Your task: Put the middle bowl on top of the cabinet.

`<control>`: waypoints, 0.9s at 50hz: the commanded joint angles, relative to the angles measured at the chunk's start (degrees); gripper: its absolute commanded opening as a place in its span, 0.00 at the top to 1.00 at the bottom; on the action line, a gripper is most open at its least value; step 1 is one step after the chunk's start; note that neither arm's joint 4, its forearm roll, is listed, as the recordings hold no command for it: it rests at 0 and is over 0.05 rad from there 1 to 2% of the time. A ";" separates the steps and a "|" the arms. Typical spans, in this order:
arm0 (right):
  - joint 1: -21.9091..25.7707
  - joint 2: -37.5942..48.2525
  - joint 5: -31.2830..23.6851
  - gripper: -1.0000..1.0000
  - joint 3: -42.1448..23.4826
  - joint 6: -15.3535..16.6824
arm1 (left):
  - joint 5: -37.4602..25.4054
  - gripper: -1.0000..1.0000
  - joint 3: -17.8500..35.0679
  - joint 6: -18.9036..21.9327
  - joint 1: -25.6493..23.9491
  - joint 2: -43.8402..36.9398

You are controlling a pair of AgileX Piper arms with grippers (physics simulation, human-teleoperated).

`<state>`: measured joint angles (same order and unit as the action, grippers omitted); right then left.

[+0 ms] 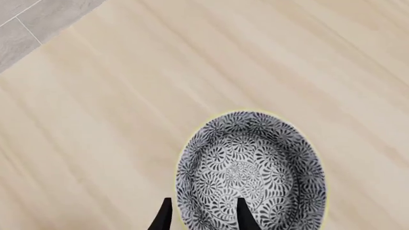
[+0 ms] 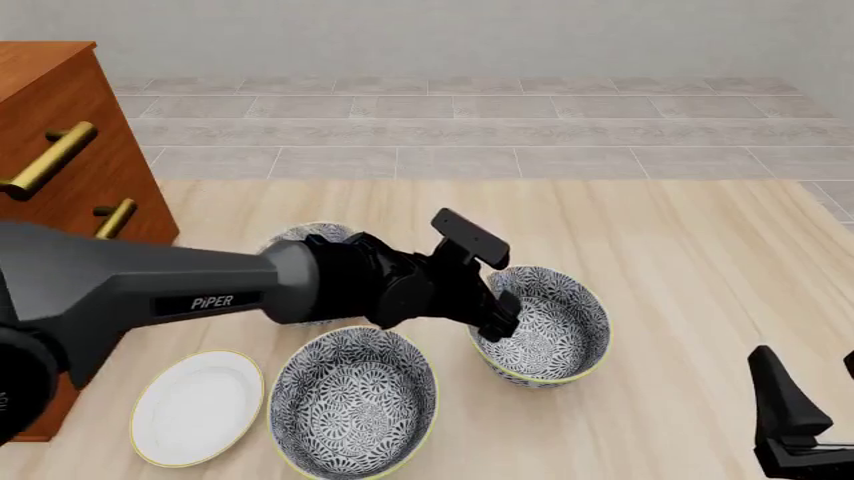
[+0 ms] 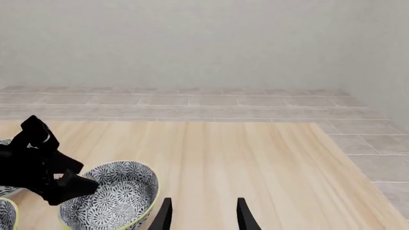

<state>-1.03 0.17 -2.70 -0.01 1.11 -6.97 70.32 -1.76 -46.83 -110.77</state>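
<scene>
- Reaching over the pale wooden surface [image 2: 694,260], the left claw [image 1: 203,215] has its fingers spread across the near rim of the medium round bowl with grey-and-white floral pattern [image 2: 550,338], one finger inside, one outside.
- This bowl stands on the surface, right of the tall reddish-brown wooden cabinet [image 2: 60,130].
- The right claw [image 3: 203,215] is spread, holding nothing.

Left claw [image 2: 499,322] at middle bowl [image 2: 554,340]

Pale wood table [image 2: 694,260], grey tiled floor [image 2: 467,130], plain wall [image 3: 191,43].
</scene>
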 commanded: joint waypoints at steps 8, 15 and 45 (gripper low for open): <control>-0.06 -0.11 -0.30 0.00 0.00 -0.05 | 1.48 0.00 0.01 -0.65 0.87 -2.53; -0.16 -0.12 -0.26 0.00 0.01 -0.02 | 1.69 0.00 0.24 -1.02 0.84 -3.25; -0.29 -0.16 -0.52 0.00 0.01 -0.19 | 3.88 0.00 -0.18 -2.27 0.58 -6.62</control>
<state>-1.35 0.02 -3.08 -0.01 0.91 -3.90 70.49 -3.53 -46.01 -116.23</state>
